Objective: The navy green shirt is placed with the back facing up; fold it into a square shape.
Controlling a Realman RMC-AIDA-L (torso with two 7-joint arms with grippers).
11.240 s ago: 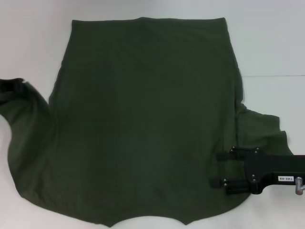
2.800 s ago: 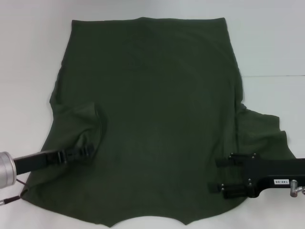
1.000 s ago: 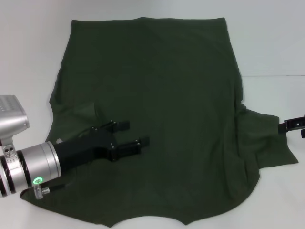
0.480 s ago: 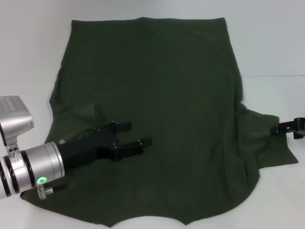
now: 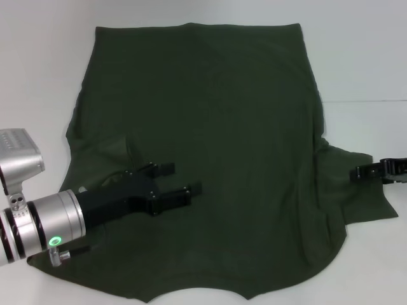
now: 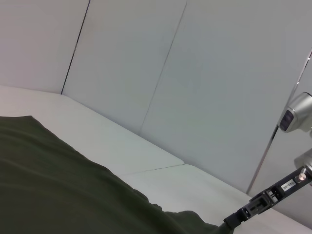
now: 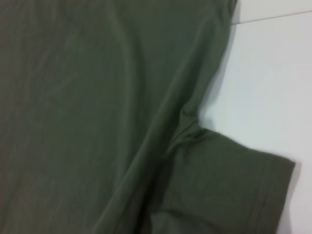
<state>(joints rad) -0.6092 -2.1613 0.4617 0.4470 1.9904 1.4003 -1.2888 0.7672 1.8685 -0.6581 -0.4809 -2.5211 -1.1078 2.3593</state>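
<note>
Both claws [image 5: 179, 179] [image 5: 360, 171] over shirt [image 5: 210, 108] (spread flat)

A: Where is the left arm?
B: It reaches in from the near left, its black two-fingered left end effector [image 5: 179, 180] spread open.
A: The right?
B: Only the black right end effector [image 5: 364, 171] shows at the right edge.

A bare lab-style test cell here: a plain white surface [image 5: 369, 57] made of butted panels, blank pale wall panels [image 6: 204, 87] with thin seams behind it, and nothing homely or shop-like anywhere around the robot's arms.
</note>
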